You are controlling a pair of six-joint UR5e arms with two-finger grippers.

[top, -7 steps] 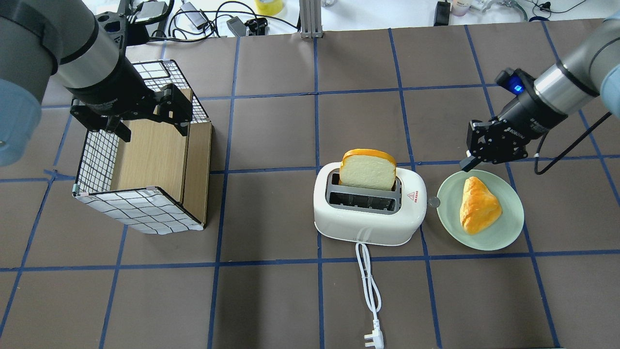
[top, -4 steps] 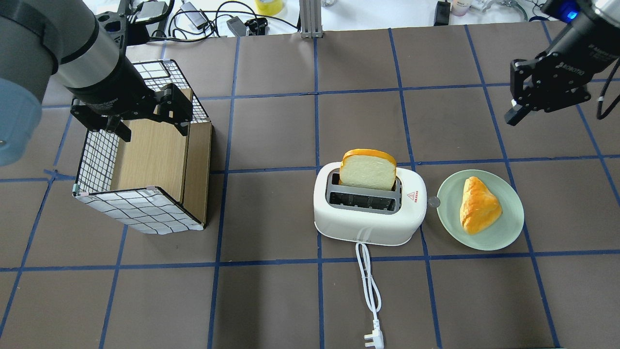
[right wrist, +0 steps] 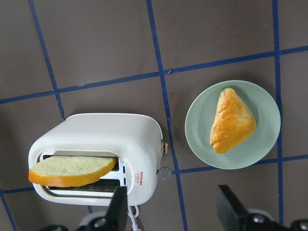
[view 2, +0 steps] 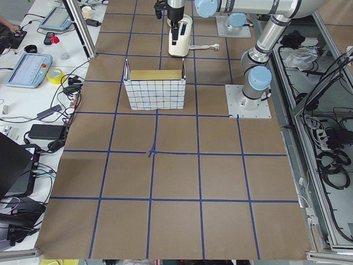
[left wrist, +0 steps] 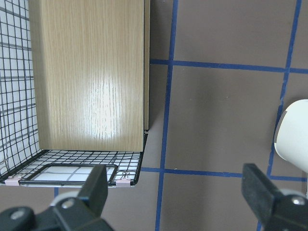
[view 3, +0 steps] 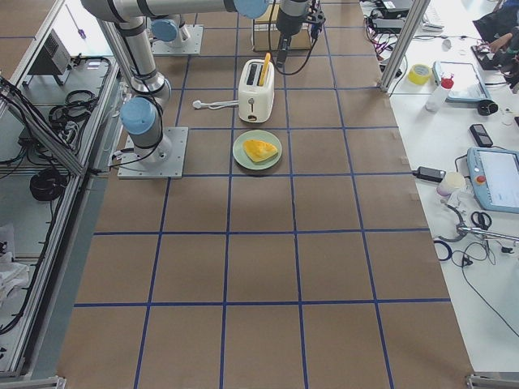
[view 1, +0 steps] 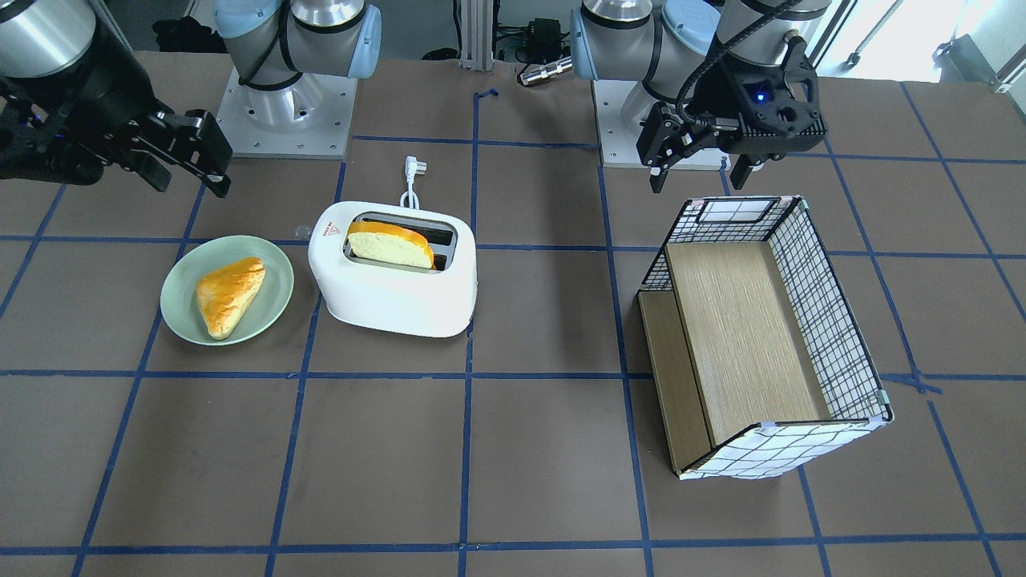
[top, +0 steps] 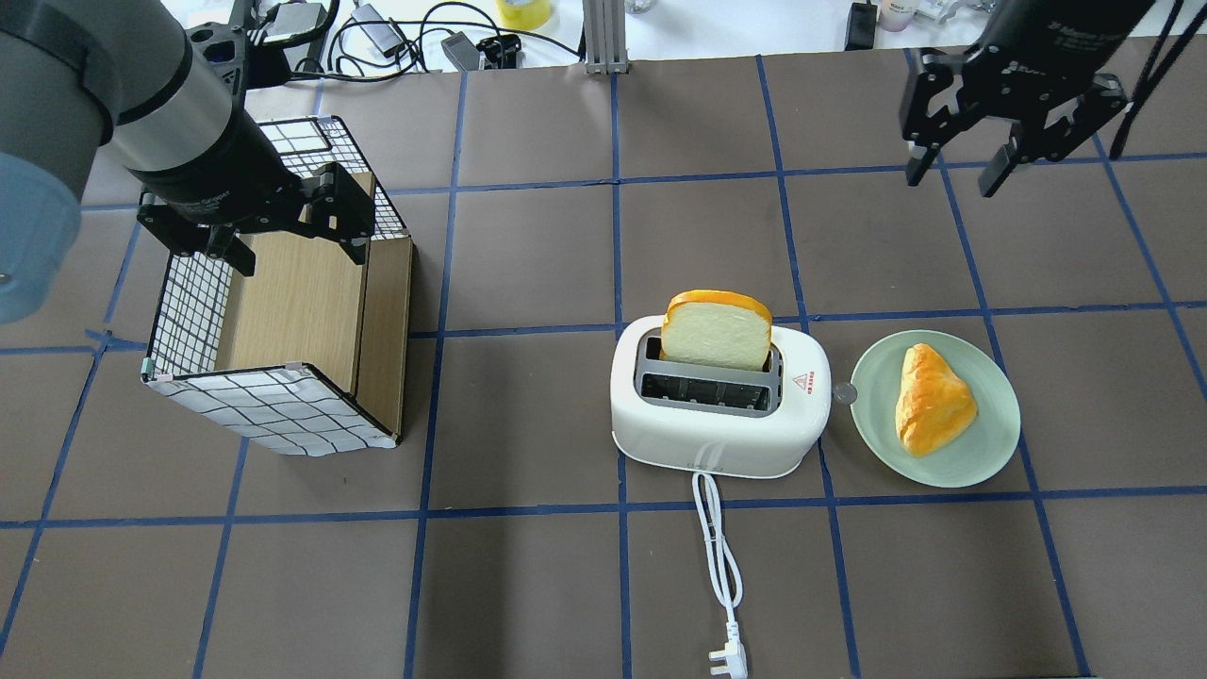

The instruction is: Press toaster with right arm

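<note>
To press well, I think the right gripper [top: 952, 177] should come over the small lever knob [top: 844, 393] on the side of the toaster [top: 721, 429] next to the green plate [top: 995, 438], then push straight down, slowly. Its fingers are spread wide, holding nothing, in the upper right of the overhead view. The white toaster sits in the middle, down and left of the fingers, well apart, with a bread slice [top: 717, 332] sticking up

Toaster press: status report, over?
Right gripper open, apart from toaster. Left gripper open above wire basket edge. Bread slice sits high in one slot. Green plate close beside knob end.
</note>
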